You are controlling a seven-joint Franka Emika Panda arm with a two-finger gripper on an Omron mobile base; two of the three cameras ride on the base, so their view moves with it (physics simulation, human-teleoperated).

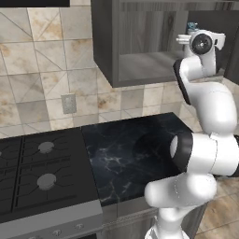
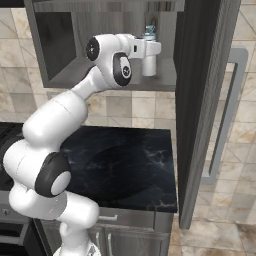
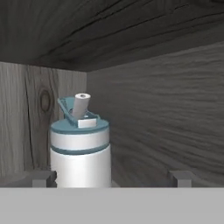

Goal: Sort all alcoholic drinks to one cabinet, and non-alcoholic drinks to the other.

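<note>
Hand view has the gripper [image 3: 111, 178] tips spread wide apart, gripping nothing, with the white teal-lidded bottle [image 3: 81, 146] standing upright near the left tip. Looks like it's parked inside the open cabinet [image 2: 65, 77], near the back corner, leaving room for the other soft drink

One white teal-lidded bottle [image 3: 80, 148], one open cabinet [image 1: 105, 56], one stove [image 1: 42, 172]
</note>
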